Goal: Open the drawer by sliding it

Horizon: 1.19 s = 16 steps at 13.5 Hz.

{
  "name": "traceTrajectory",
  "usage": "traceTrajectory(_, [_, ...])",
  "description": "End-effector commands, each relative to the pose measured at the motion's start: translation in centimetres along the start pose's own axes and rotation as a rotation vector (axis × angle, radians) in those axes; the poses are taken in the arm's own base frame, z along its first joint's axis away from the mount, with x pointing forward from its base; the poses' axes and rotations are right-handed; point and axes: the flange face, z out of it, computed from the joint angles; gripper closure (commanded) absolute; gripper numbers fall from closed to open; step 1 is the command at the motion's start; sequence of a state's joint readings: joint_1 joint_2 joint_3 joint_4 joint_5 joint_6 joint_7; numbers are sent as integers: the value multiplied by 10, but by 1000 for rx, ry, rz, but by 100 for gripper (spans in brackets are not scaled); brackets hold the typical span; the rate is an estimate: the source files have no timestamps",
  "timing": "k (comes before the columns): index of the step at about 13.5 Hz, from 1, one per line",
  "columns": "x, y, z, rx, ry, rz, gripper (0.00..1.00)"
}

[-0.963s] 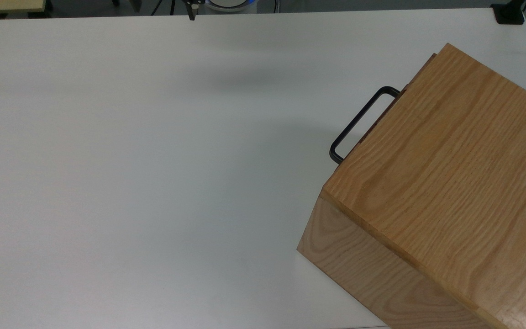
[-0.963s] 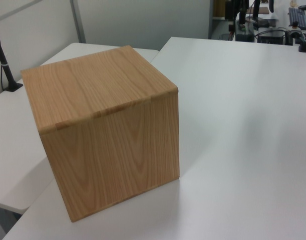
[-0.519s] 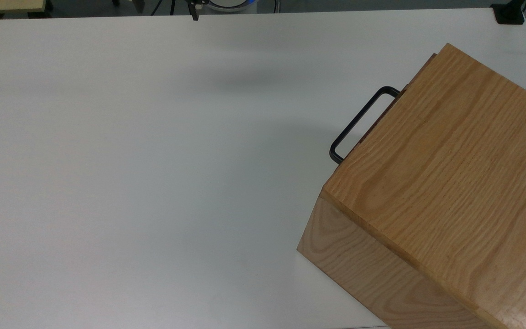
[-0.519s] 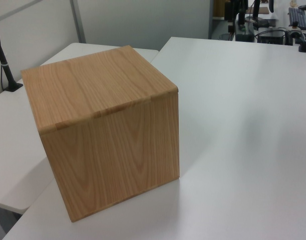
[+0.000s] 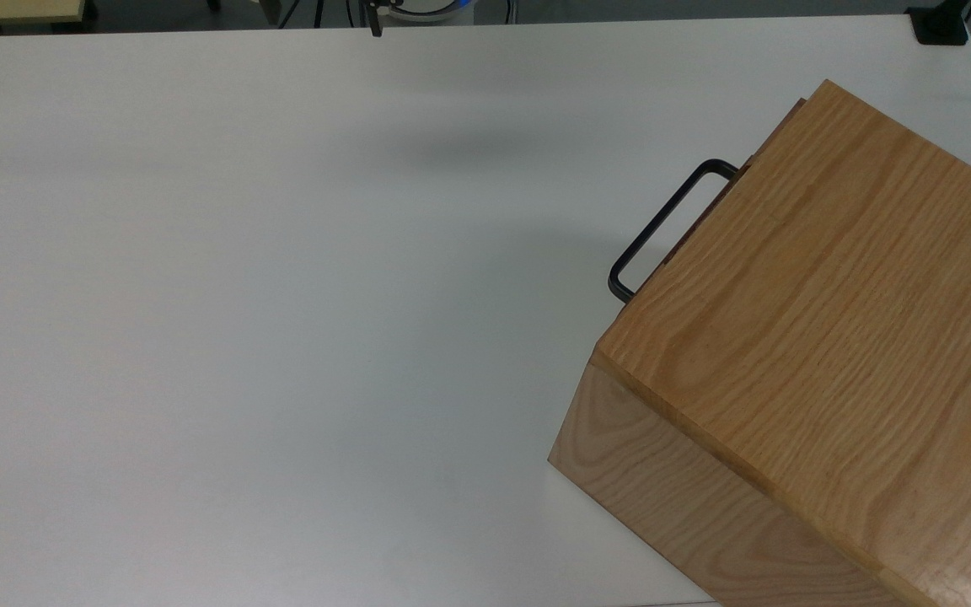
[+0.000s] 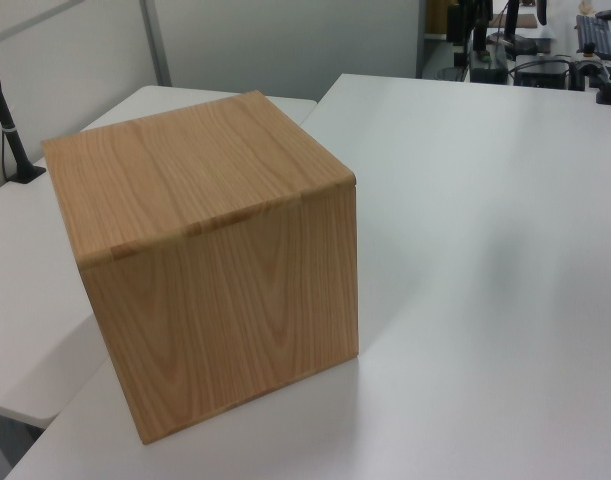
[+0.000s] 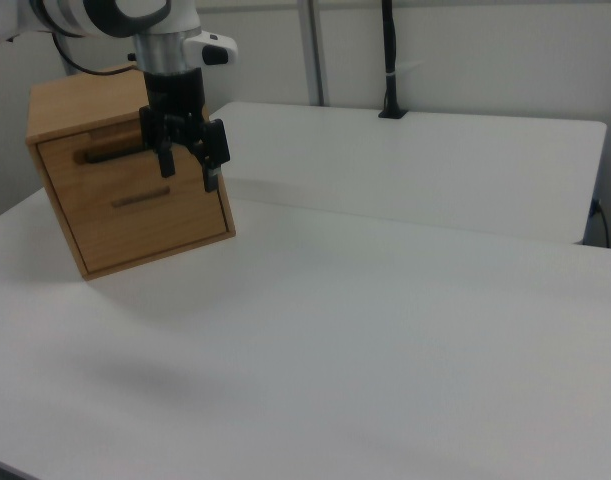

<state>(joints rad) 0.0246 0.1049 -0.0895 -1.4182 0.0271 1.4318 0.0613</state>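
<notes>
The oak casing [image 5: 831, 320] stands at the top view's right edge. The drawer [image 7: 155, 215] sits pushed in, its flat front level with the casing. Its black bar handle [image 5: 661, 226] sticks out toward the table's middle; in the right view the handle [image 7: 110, 154] runs across the upper front. My gripper [image 7: 189, 172] hangs well above the table, open, with nothing between its black fingers [image 7: 211, 170]. In the top view one fingertip [image 5: 376, 28] pokes in at the top edge, far from the handle. The left view shows the casing [image 6: 205, 260] from behind, hiding the drawer.
The white table [image 5: 283, 295] stretches wide and bare between the gripper and the handle. A black clamp base [image 5: 941, 25] sits at the far right corner. A second table [image 7: 435, 160] with a black pole [image 7: 388, 60] adjoins behind.
In the top view the fingertip has shifted slightly to the right along the top edge. The drawer and casing have not moved.
</notes>
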Motion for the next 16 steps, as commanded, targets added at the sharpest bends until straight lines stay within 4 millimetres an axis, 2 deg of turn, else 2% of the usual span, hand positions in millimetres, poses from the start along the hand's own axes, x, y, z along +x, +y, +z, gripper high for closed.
traceTrajectory(1, [-7, -12, -5, -8, 19, -28, 0])
traceTrajectory(12, [-5, -12, -1, -3, 40, -25, 0])
traceTrajectory(15, [-2, -15, 2, 3, 63, -13, 0])
traceTrajectory(16, [-1, -23, 3, 3, 70, 5, 0])
